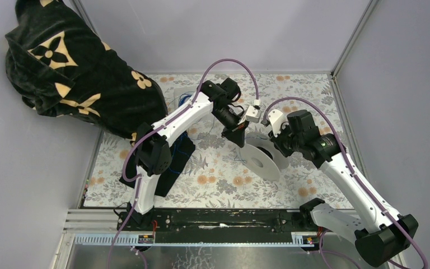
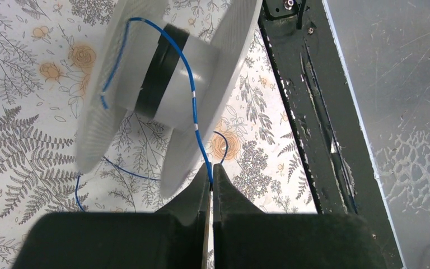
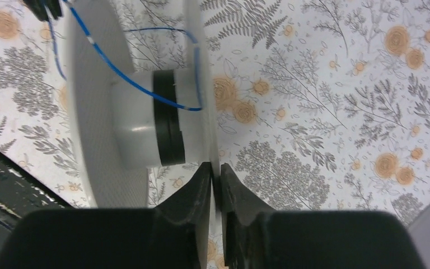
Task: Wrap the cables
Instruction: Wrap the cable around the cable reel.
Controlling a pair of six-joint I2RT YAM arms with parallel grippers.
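Now the left tool [image 2: 211, 182] is pinching the cable [image 2: 194, 92] beside the spool [image 3: 89, 168], the right tool [image 3: 215, 178] clamping its rim; holding the cable taut should wind tidy turns.

Ahead of the fingers of the left gripper [image 2: 211, 168] the way is barred by the spool [image 2: 201, 61]. Only the slot between its flanges is left, and it is crossed by the blue cable [image 2: 193, 84] pinched in those fingers. To their right, a strip of table [image 2: 263, 168] is bounded by the black rail [image 2: 313, 112]. Right of the fingers of the right gripper [image 3: 215, 168], clamped on one flange, open table is found.
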